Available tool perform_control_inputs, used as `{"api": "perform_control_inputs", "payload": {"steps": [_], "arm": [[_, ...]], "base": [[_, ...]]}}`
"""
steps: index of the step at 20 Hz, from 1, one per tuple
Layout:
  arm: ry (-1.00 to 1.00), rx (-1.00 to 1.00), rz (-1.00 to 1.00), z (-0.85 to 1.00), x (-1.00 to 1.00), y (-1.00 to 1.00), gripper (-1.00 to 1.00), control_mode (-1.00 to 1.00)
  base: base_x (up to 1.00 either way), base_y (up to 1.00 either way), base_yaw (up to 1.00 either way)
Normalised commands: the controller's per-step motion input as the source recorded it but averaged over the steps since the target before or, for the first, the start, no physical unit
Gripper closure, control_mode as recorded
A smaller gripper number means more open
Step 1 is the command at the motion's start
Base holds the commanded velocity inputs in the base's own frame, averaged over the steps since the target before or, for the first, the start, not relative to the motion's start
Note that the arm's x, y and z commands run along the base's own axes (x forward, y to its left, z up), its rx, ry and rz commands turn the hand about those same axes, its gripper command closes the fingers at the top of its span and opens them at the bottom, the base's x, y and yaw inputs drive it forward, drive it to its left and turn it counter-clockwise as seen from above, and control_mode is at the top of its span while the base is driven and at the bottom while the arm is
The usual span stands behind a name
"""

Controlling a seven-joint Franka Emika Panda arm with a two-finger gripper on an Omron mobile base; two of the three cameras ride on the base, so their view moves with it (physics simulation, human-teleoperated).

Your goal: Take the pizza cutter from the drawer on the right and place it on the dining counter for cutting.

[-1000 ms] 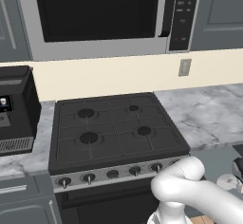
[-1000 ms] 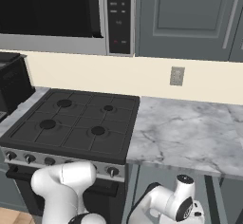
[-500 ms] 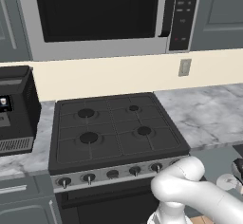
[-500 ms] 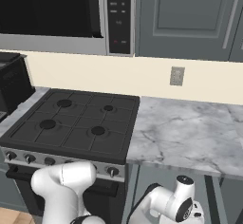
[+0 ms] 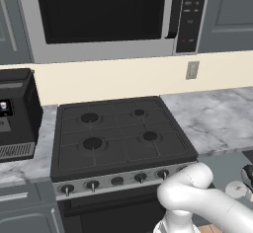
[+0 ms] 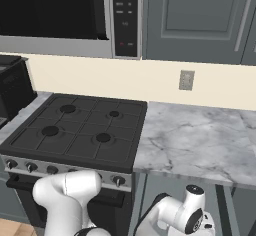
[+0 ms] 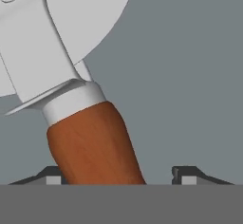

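The pizza cutter [image 7: 92, 142] lies close under the hand on the grey floor of the drawer [image 7: 190, 76]. Its reddish-brown handle runs down between the two fingertips, and its white collar and round blade point to the upper left. My gripper [image 7: 118, 175] is open around the handle. The left fingertip [image 7: 51, 175] is right at the handle, while the right fingertip [image 7: 187, 174] stands apart from it. In the base views the arm [image 5: 197, 197] bends low to the right of the stove, and its wrist [image 6: 192, 215] is below the worktop's edge. The dining counter is out of view.
A black stove [image 5: 118, 135] with a row of knobs stands ahead, under a microwave [image 5: 108, 15]. Marble worktop [image 6: 200, 140] flanks it on the right. A dark appliance [image 5: 15, 113] sits on the left worktop. A wall outlet [image 6: 186, 80] is on the backsplash.
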Motion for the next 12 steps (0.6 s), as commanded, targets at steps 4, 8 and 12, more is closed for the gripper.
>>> {"api": "perform_control_inputs", "payload": {"steps": [4, 8, 12], "arm": [[0.00, 0.00, 0.00, 0.00, 0.00, 0.00, 1.00, -1.00], [0.00, 0.00, 0.00, 0.00, 0.00, 0.00, 1.00, -1.00], [0.00, 0.00, 0.00, 0.00, 0.00, 0.00, 1.00, -1.00]], "base": [[0.00, 0.00, 0.00], [0.00, 0.00, 0.00], [0.00, 0.00, 0.00]]}}
